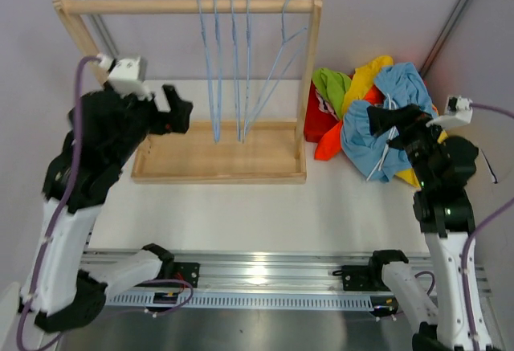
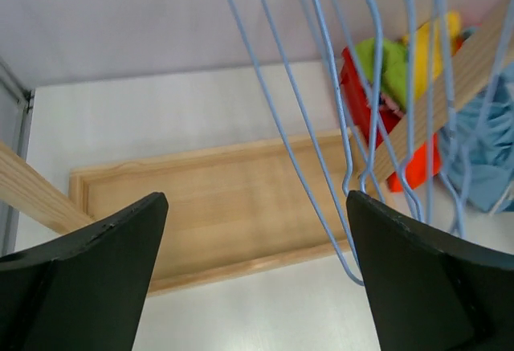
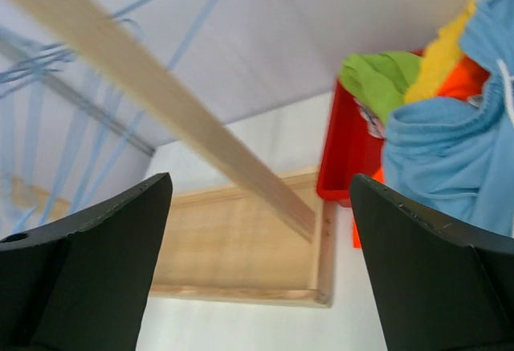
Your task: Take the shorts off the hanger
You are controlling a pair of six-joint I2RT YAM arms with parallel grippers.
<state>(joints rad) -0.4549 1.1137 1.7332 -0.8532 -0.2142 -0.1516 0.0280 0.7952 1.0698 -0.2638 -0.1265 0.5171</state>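
Now the shorts lie in a heap just ahead of the right gripper, toward its right finger. Its jaws stand wide with nothing between them. The left gripper, also wide and empty, faces bare blue hangers on the rack, well apart from the heap.

We see a white table carrying a wooden rack (its flat base like a tray) and, just beside it, heaped shorts.
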